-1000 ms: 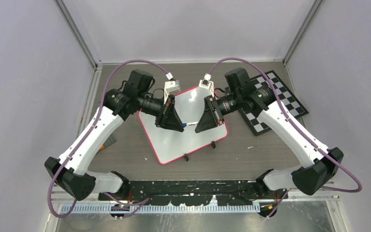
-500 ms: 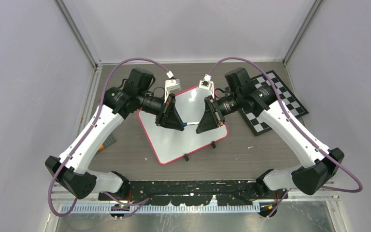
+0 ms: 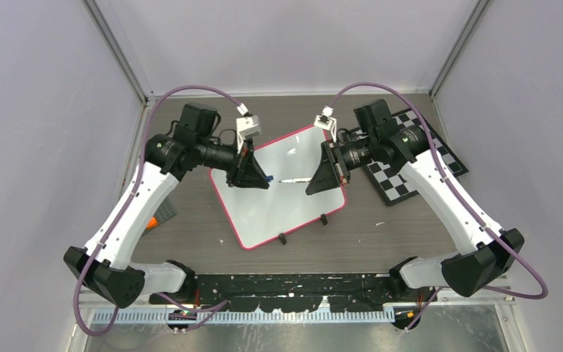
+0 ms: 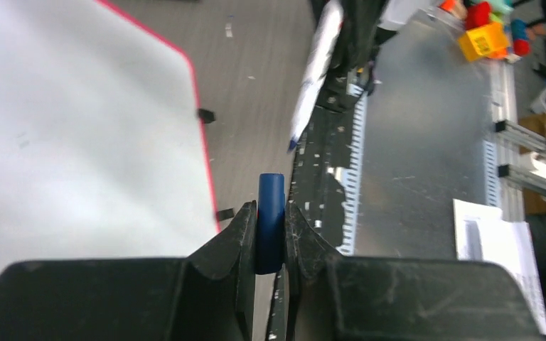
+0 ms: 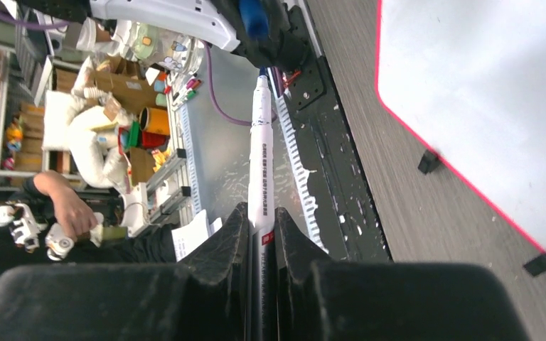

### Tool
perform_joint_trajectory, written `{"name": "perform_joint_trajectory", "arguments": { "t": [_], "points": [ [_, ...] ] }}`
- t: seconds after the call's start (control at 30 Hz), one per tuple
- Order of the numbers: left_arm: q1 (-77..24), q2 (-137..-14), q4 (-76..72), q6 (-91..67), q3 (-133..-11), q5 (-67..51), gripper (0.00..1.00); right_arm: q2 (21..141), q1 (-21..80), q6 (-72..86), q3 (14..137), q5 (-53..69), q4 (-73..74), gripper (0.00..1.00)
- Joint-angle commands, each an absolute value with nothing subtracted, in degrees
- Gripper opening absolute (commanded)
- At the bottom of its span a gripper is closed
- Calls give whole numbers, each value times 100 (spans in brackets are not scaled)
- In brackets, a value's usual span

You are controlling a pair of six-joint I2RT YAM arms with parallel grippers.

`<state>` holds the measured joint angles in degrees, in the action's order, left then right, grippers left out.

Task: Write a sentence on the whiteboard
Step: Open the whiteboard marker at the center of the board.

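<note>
Both arms have drawn apart since a second ago, and the cap has come off the marker. Nearest me, the whiteboard lies flat mid-table and looks unwritten. Over it my left gripper pinches the blue cap, and my right gripper is clamped on the marker barrel. Uncapping looks done; next I'd tip the nib down onto the board. Farther right lies the checkerboard. I see no container on the table.
</note>
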<state>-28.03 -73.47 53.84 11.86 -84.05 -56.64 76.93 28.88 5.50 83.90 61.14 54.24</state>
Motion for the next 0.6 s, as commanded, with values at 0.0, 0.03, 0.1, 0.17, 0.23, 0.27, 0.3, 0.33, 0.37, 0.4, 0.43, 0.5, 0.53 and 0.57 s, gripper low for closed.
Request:
{"name": "perform_joint_trajectory", "arguments": {
  "t": [0.0,0.03,0.1,0.17,0.23,0.27,0.3,0.33,0.37,0.4,0.43,0.5,0.53,0.57],
  "points": [
    [-2366,-7098,5979,1835,-8476,-5380,0,7512,2592,-29,8663,6221,6445,0],
    [-2299,-7081,6079,1944,-8473,-5377,0,7512,2484,-164,8711,6227,6587,0],
    [-2091,-7043,6243,2079,-8500,-5443,0,7515,2308,-331,8780,6216,6759,0],
    [-1656,-6986,6135,1908,-8533,-5596,0,7477,2170,-380,8770,6220,6773,0],
    [-790,-6964,5806,1524,-8519,-5828,0,7425,2122,-382,8696,6199,6718,0],
    [-420,-6983,5621,1312,-8499,-5846,0,7386,2110,-308,8620,6178,6624,0],
    [-102,-7018,5480,1170,-8491,-5811,0,7334,2101,-278,8541,6167,6531,0],
    [295,-7066,5412,1125,-8484,-5724,0,7278,2098,-248,8432,6139,6396,0],
    [559,-7145,5372,1084,-8475,-5485,0,7216,2098,-203,8348,6092,6264,0],
    [741,-7240,5368,1083,-8470,-5112,0,7155,2102,-176,8269,6022,6162,0],
    [864,-7340,5408,1187,-8447,-4745,0,7090,2099,-175,8178,5879,6089,0],
    [987,-7563,5454,1440,-8266,-3962,0,6928,2108,-182,7962,5598,5917,0],
    [1055,-7654,5433,1506,-8113,-3681,0,6823,2103,-191,7822,5421,5817,0],
    [1089,-7745,5414,1565,-7951,-3365,0,6718,2101,-174,7686,5264,5704,0]
  ]
}}
